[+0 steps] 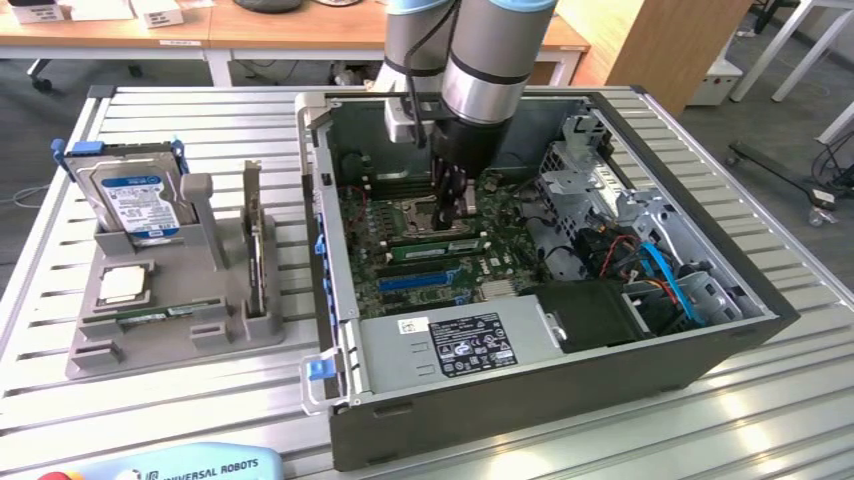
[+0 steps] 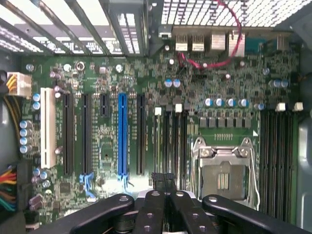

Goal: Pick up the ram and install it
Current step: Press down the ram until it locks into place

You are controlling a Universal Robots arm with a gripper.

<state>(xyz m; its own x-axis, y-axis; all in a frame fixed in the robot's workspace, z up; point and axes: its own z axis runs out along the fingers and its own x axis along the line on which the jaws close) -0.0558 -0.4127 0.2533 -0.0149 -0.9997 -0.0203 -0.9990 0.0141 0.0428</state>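
Observation:
A ram stick (image 1: 431,243) sits on edge in a slot on the motherboard (image 1: 400,215) inside the open computer case (image 1: 534,390). In the wrist view its thin green top edge (image 2: 156,144) runs along the memory slots beside the processor socket (image 2: 222,170). My gripper (image 1: 458,203) reaches down into the case just over that stick. Its black fingers (image 2: 163,181) are shut together with nothing visible between them, at one end of the slot row. I cannot tell whether the tips touch the ram. Another ram stick (image 1: 158,316) lies in the grey holder (image 1: 174,340) outside the case.
The grey holder on the exterior view's left also carries a silver hard drive with a blue label (image 1: 136,198) and a square silver processor chip (image 1: 123,284). Inside the case are a blue expansion slot (image 2: 122,136), cables (image 1: 667,275) and the power supply (image 1: 461,345).

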